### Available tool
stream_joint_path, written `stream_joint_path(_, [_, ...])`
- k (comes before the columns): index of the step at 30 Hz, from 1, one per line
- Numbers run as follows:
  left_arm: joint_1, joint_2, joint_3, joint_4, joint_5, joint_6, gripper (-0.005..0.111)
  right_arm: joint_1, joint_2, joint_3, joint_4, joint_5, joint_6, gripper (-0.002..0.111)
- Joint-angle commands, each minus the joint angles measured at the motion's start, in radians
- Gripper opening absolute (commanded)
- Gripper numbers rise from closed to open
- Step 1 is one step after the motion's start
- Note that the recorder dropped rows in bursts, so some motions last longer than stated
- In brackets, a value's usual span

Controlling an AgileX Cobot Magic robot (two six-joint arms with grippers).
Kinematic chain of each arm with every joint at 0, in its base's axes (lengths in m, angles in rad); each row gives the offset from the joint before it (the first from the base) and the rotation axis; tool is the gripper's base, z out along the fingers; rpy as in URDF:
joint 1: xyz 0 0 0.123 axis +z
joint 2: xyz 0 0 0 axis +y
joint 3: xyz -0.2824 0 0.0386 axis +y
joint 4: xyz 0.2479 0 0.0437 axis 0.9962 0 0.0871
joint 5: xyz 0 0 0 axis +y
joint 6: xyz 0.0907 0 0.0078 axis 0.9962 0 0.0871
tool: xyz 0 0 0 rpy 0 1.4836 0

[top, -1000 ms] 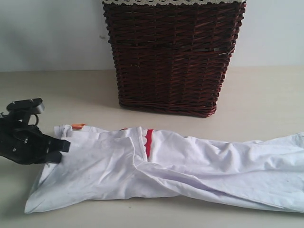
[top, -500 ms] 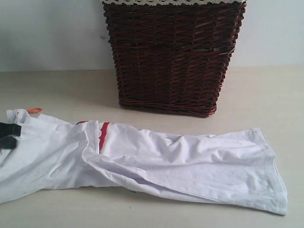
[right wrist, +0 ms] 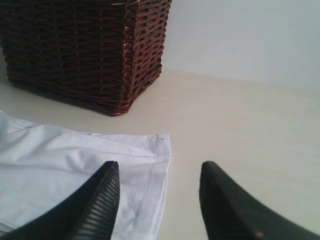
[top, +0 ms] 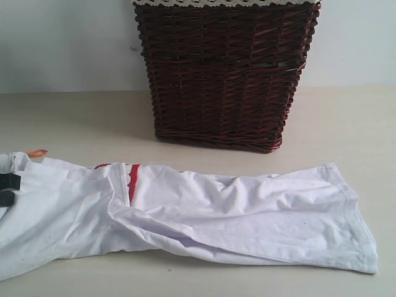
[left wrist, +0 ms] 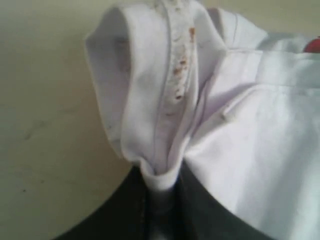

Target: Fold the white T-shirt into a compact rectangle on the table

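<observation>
The white T-shirt point(top: 235, 210) lies stretched in a long crumpled strip across the table point(top: 346, 136), its red band point(top: 132, 179) left of centre and an orange neck tag point(top: 36, 153) at the far left. Only a black bit of my left gripper point(top: 7, 189) shows at the exterior view's left edge. In the left wrist view that gripper point(left wrist: 160, 182) is shut on a bunched fold of the shirt's ribbed edge point(left wrist: 165, 100). My right gripper point(right wrist: 157, 172) stands part open high above the table, nothing between its fingers; the exterior view does not show it.
A dark brown wicker basket point(top: 226, 74) stands at the back centre, close behind the shirt, and shows in the right wrist view as well point(right wrist: 85, 50). A pale wall runs behind the table. Bare table point(right wrist: 240, 130) lies beyond the shirt's hem.
My left gripper has pulled the shirt leftward, sliding almost out of the exterior view. The shirt's right hem, cut off by the frame before, now lies fully in view.
</observation>
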Motion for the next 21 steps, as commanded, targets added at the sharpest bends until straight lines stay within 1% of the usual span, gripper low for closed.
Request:
stream_joint_path(1, [0.002,-0.038,-0.005,-0.014,0.062,0.018,0.000,-0.006,-0.006,0.005,0.003,-0.017,-0.004,0.049])
stream_joint_path(4, [0.002,-0.048,-0.005,-0.014,0.115,0.018,0.000,-0.006,-0.006,0.005,0.003,-0.017,-0.004,0.049])
stream_joint_path(10, [0.002,-0.056,-0.005,-0.047,0.125,0.045,0.000,-0.006,-0.006,0.005,0.003,-0.017,-0.004,0.049])
stream_joint_path(13, [0.002,-0.073,-0.005,-0.120,0.150,0.085,0.000,-0.006,-0.006,0.005,0.003,-0.017,-0.004,0.049])
stream_joint_path(15, [0.002,-0.084,-0.011,-0.209,0.171,0.164,0.000,-0.006,-0.006,0.005,0.003,-0.017,-0.004,0.049])
stream_joint_path(18, [0.002,-0.089,-0.045,-0.347,0.304,0.310,0.000,-0.006,-0.006,0.005,0.003,-0.017,-0.004,0.049])
stream_joint_path(21, [0.002,-0.092,-0.082,-0.445,0.433,0.323,0.000,-0.006,-0.006,0.005,0.003,-0.017,-0.004,0.049])
